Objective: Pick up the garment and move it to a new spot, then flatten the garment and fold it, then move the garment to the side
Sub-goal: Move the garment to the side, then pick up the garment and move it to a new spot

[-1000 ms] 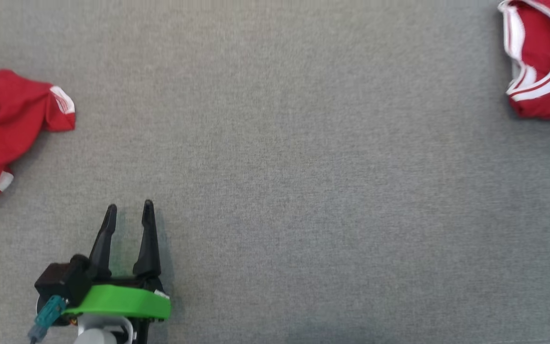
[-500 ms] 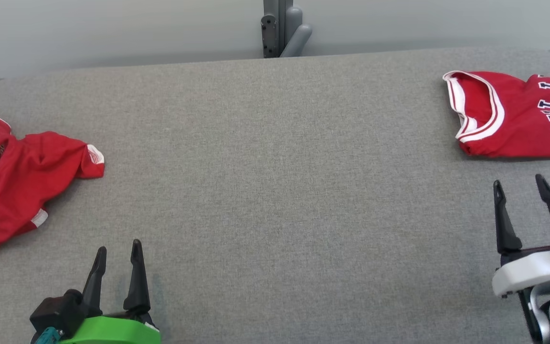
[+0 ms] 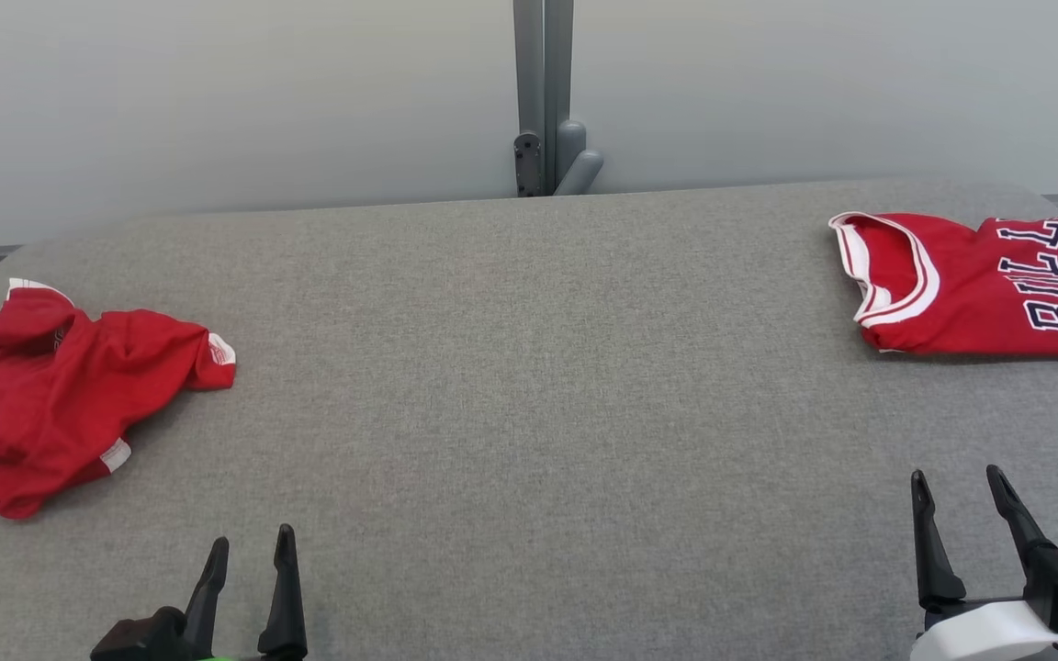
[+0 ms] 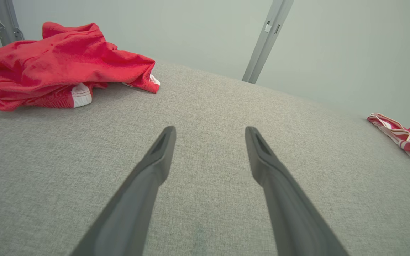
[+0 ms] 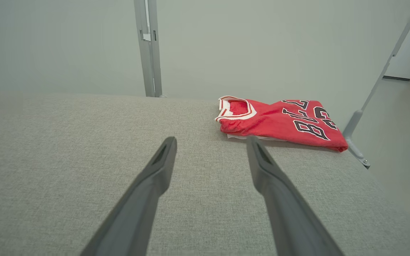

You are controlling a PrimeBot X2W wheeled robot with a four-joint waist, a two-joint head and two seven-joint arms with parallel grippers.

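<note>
A crumpled red fabric garment with small white cuffs (image 3: 61,404) lies in a loose heap far to the left of the grey metal upright post (image 3: 543,92), close to the left end of the grey woven-fabric surface (image 3: 529,413) and somewhat nearer the robot than the post's foot. The left claw (image 3: 253,537) is also left of the post, at the near edge. Its two dark fingers are spread with nothing between them, pointing towards the far side. It is well apart from the heap, which sits off to its left in the left wrist view.

The post rises behind the middle of the surface's far edge, against a pale wall. To its right, near the right end, rests a folded red jersey with white-striped trim and dark outlined lettering (image 3: 979,285), lying flat with its neckline turned towards the post. The right claw (image 3: 955,474) is right of the post at the near edge, fingers parted and holding nothing, apart from the jersey.
</note>
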